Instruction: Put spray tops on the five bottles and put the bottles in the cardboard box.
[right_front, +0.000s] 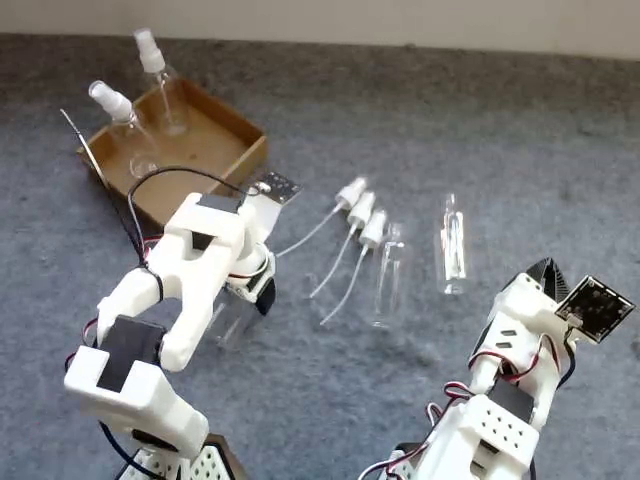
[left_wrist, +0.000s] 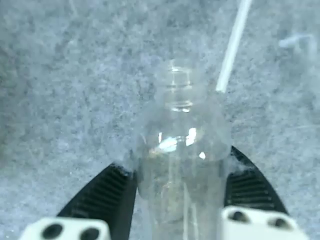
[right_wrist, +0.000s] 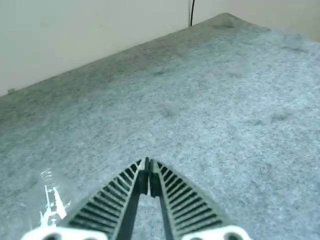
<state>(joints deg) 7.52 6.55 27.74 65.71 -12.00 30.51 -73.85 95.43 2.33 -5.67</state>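
Clear plastic is what is clamped nearest the arms: an uncapped bottle is gripped around its body by the left gripper, with a ribbed pad pressed to each side and the open threaded neck projecting beyond the tips. Slippage is judged the main risk, since the wall looks smooth and thin. Too light a squeeze may let the bottle twist when a top is pushed on, and too hard a squeeze may dent it. The right gripper is raised above the grey surface, jaws together with nothing between them, so no top has yet been picked up for the held bottle. Beyond the arms, two bare bottles are laid side by side on the surface. Just past them three spray tops are lined up, their long white tubes trailing back toward the left gripper, and one tube is seen just beside the held neck. A bent tube, or one that misses the narrow mouth, is a further likely fault. Farthest off, the cardboard box is found with two capped bottles standing in it.
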